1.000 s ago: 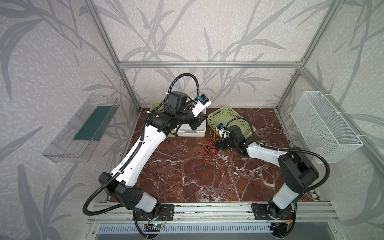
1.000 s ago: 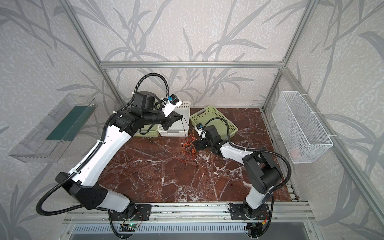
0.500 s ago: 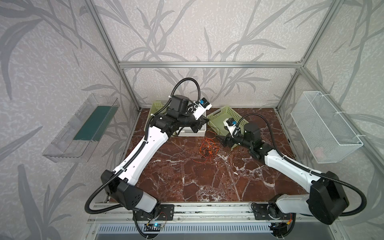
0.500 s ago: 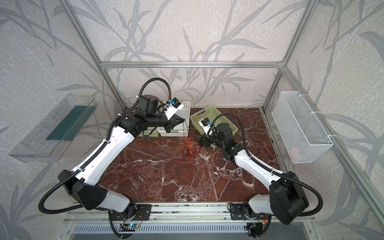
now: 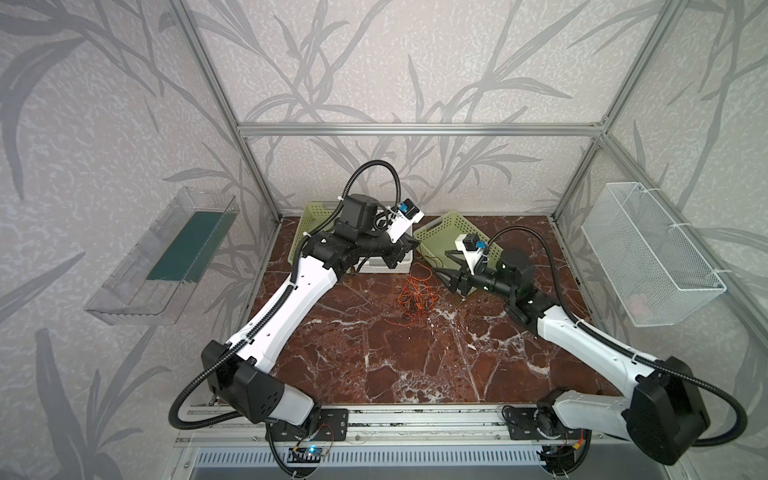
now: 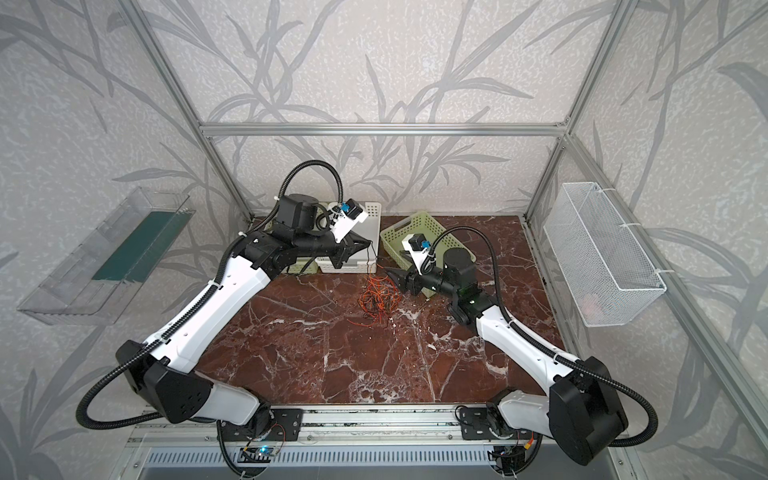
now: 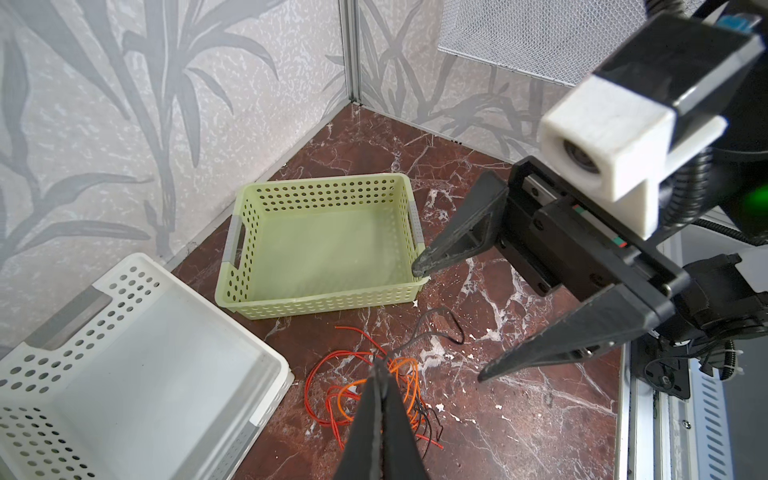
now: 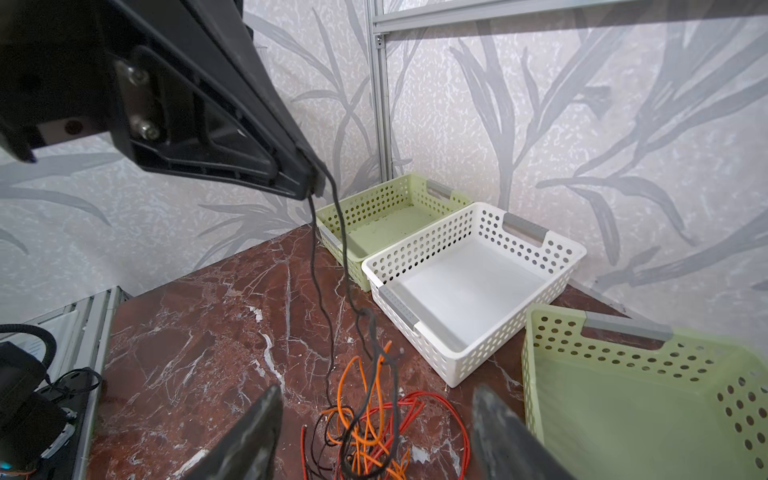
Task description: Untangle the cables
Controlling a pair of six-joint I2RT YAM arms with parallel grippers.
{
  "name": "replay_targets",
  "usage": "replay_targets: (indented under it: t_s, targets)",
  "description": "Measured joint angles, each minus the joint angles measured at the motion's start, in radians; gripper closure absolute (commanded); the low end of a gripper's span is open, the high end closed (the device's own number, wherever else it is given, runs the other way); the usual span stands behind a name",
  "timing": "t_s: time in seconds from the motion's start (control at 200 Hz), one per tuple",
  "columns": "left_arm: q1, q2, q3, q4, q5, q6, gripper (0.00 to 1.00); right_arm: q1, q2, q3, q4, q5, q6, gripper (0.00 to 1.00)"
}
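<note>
1. The left tool point(image 7: 380, 374) is pinching one black cable point(image 8: 332, 257) tight between its closed tips, raised above the table point(image 5: 374, 365). The strand is so thin that it may be slipping free under any pull.
2. The other cables point(image 5: 415, 297), orange, red and black, are lying knotted on the table between the arms. Lifting could be dragging up the whole clump instead of one strand.
3. The right tool point(image 7: 451, 322) is standing open and empty high above the table, near the raised strand. Closing there would meet at most the raised strand, well above the clump and the green basket point(image 7: 332, 297).
</note>
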Motion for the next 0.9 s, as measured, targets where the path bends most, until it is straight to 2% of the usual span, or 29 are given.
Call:
replay_targets:
  t_s: [0.12, 0.295, 0.56, 0.82, 0.9]
  targets:
    - [-0.004, -0.002, -0.003, 0.003, 0.002, 0.0, 1.0, 0.0, 0.013, 0.015, -0.025, 0.027, 0.011, 0.46]
    - [-0.009, -0.01, -0.012, 0.007, 0.004, 0.001, 1.0, -0.02, 0.014, 0.016, -0.023, 0.051, 0.049, 0.53]
    - [-0.016, -0.012, -0.015, 0.016, 0.005, 0.001, 1.0, -0.029, 0.04, 0.03, -0.046, 0.056, 0.064, 0.6]
    - [-0.031, -0.012, -0.017, 0.026, 0.015, 0.0, 1.0, -0.029, 0.058, 0.045, -0.052, 0.06, 0.068, 0.63]
    - [-0.036, -0.012, -0.021, 0.035, 0.022, -0.002, 1.0, -0.029, 0.069, 0.056, -0.055, 0.06, 0.069, 0.61]
